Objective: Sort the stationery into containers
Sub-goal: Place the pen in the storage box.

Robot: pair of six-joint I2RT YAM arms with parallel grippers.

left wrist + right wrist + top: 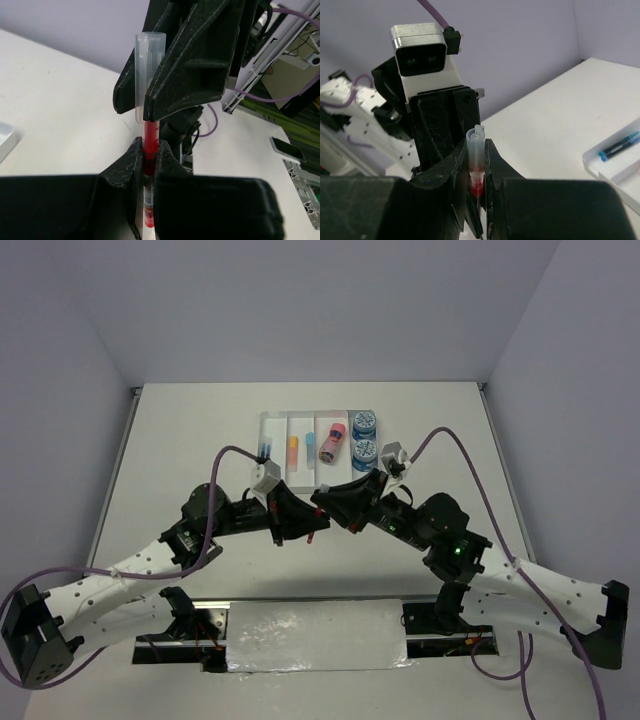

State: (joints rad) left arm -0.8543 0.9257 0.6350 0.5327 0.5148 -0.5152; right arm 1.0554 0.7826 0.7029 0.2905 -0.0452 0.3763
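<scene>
Handover, or seating the cap, looks like why you grip one red pen (150,137) from both ends: your left gripper (149,154) pinches the red barrel, your right gripper (477,167) pinches the clear cap (476,142). The pen sits between the arms, near the tray (268,418), not yet in a compartment.

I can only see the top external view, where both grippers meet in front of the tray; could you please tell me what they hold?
Observer: A red pen; the left gripper is shut on its red barrel.
Operator: And the right gripper?
Observer: The right gripper is shut on the pen's clear cap.
Operator: Is the cap off?
Observer: No gap shows; cap and barrel stand in one line, red visible inside the cap's base.
</scene>
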